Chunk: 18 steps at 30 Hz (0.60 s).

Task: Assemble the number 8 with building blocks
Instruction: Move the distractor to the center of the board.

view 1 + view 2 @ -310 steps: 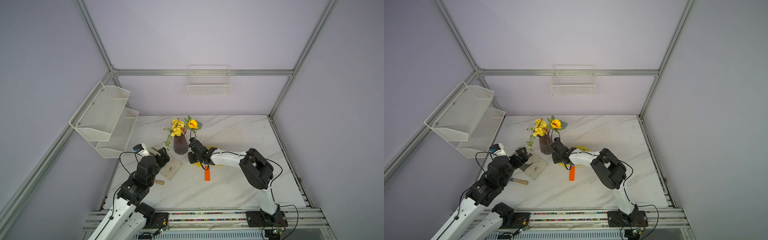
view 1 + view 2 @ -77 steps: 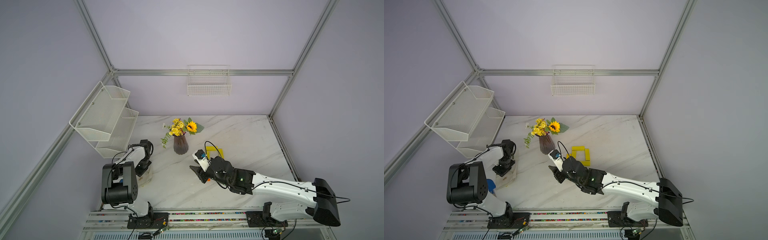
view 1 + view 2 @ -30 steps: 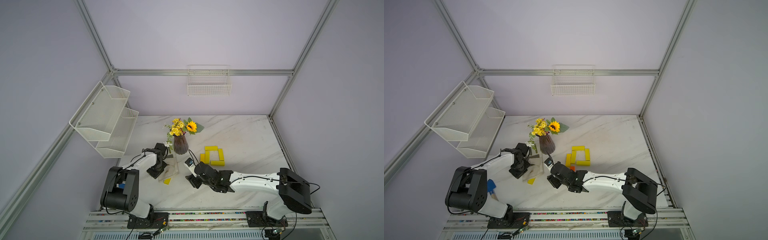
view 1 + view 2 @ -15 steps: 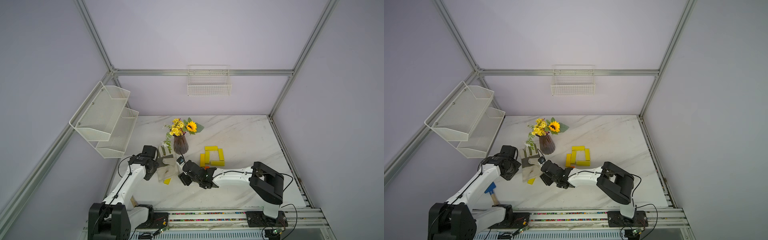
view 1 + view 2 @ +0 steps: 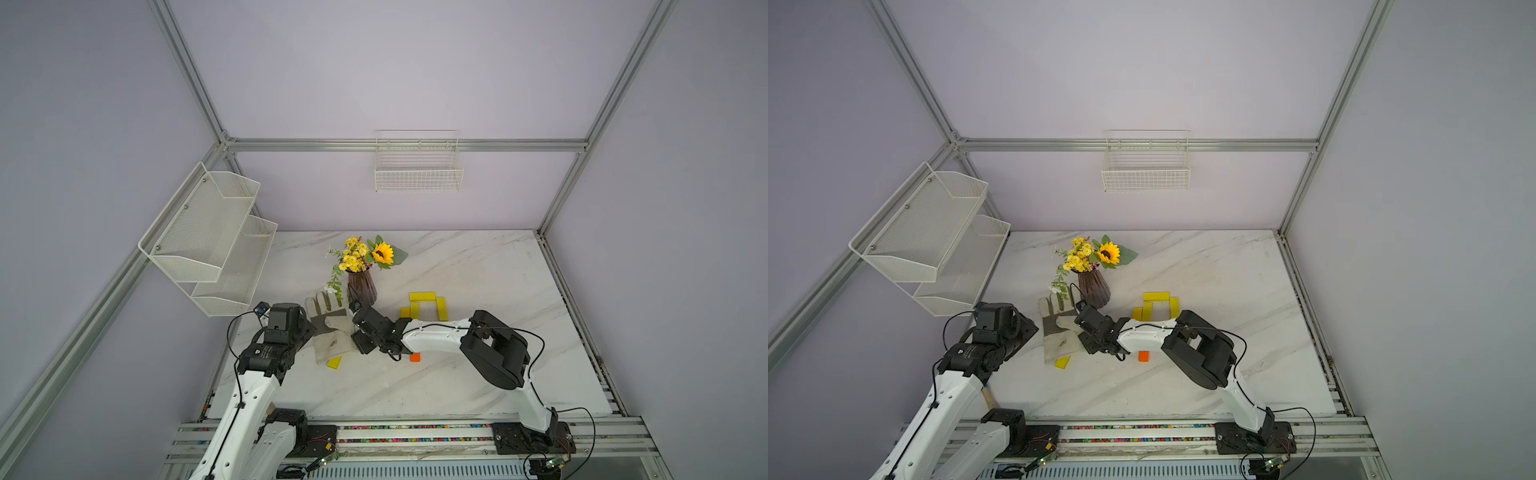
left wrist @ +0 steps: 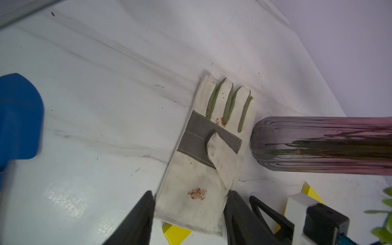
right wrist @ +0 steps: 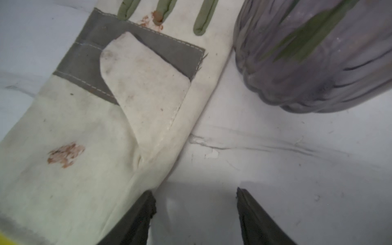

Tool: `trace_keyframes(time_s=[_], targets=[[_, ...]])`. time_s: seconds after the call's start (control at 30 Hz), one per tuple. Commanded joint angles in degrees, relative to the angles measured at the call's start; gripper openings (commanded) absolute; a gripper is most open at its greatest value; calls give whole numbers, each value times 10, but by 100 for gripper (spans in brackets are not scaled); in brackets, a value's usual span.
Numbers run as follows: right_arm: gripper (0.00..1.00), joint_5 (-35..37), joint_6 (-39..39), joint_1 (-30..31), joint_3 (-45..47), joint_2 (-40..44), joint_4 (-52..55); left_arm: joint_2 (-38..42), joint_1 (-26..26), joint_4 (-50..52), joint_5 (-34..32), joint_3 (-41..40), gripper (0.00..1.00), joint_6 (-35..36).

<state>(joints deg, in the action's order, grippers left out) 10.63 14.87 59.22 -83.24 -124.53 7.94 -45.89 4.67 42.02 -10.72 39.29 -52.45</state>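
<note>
Left gripper [image 6: 189,193] has let go of glove [image 5: 330,332]: jaws now apart, raised, left of it. Yellow block [image 5: 333,362] remains half under cuff, robot side of vase [image 5: 361,289], not yet graspable. Right gripper [image 7: 194,190] spread, empty, near vase base. Orange block [image 5: 414,357] loose nearby. Partial 8 [image 5: 422,296] right of vase. Table [image 5: 478,266] open beyond.

Robot lab test cell, probably: aluminium frame [image 5: 407,144], lilac walls [image 5: 374,62], marble-look tabletop [image 5: 478,270], wire basket [image 5: 417,174] at 12 o'clock.
</note>
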Motion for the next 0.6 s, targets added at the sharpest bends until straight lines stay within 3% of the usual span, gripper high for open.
trace_keyframes(time_s=[0.0,0.17,0.57], targets=[[67,0,33,-8,-29,-21,25,-10,3,-73,35,4,75,66],[67,-47,32,-9,-40,-20,-7,-38,10,-117,70,15,100,135],[71,-65,4,-9,-35,47,-34,63,10,-147,69,-28,100,153]])
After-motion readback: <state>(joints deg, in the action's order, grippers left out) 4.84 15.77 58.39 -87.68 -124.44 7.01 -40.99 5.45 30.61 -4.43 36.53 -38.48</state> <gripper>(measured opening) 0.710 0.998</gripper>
